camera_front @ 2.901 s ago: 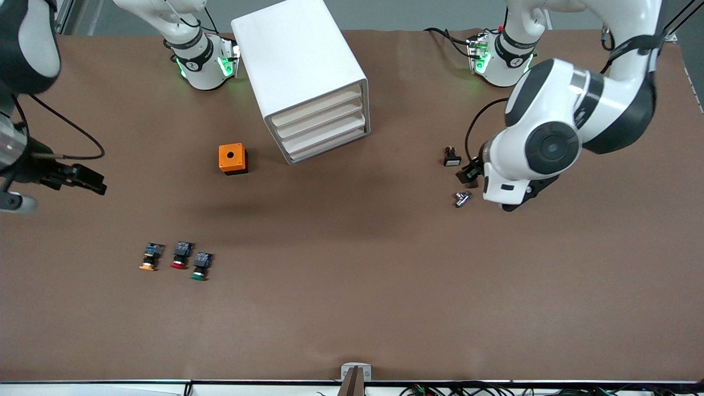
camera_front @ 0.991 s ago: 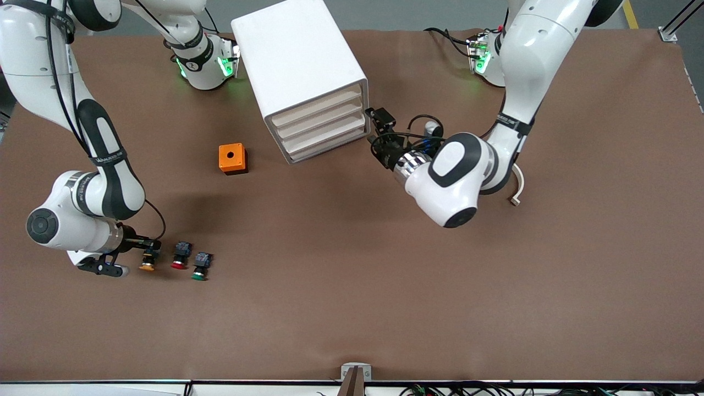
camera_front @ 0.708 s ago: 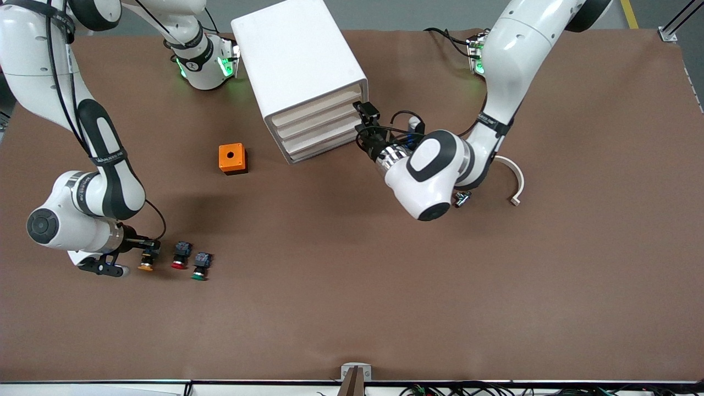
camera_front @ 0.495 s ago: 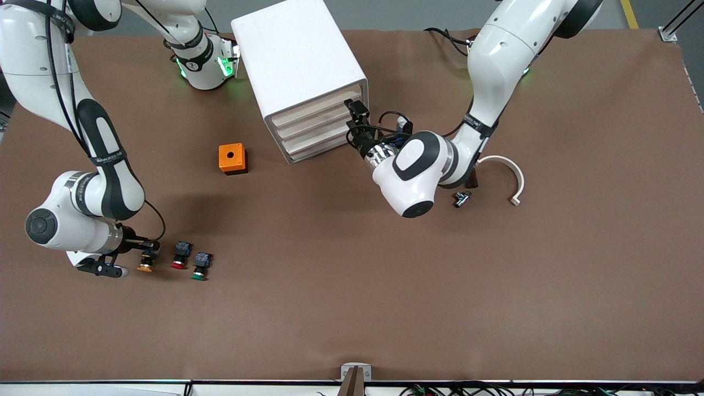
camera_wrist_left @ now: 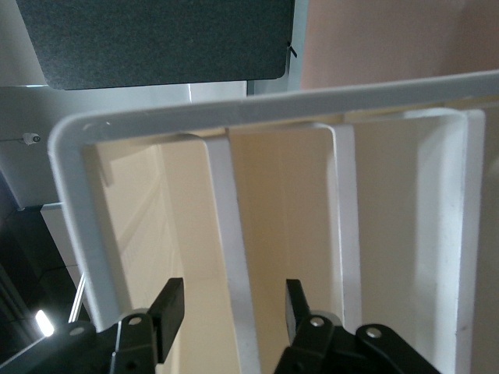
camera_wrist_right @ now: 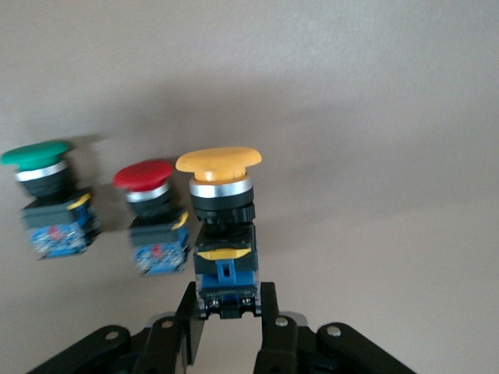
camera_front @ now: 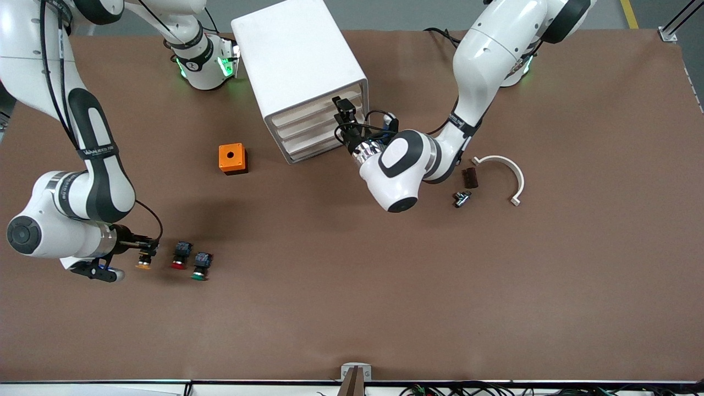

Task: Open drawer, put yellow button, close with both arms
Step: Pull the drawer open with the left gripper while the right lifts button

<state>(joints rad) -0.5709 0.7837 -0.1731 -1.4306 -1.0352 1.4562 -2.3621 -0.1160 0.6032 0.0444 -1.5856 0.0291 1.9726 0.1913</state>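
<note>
Right hand (camera_wrist_right: 226, 312) pinches the yellow button (camera_wrist_right: 221, 226) just off the bench (camera_front: 352, 286); left hand (camera_wrist_left: 234, 312), spread, straddles the top drawer (camera_wrist_left: 234, 257) lip.

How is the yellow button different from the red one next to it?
The yellow button has a yellow cap and is gripped at its base by the right gripper, fingers shut on it. The red button has a red cap and sits free on the table. Both have round caps on black-and-blue bodies.
</note>
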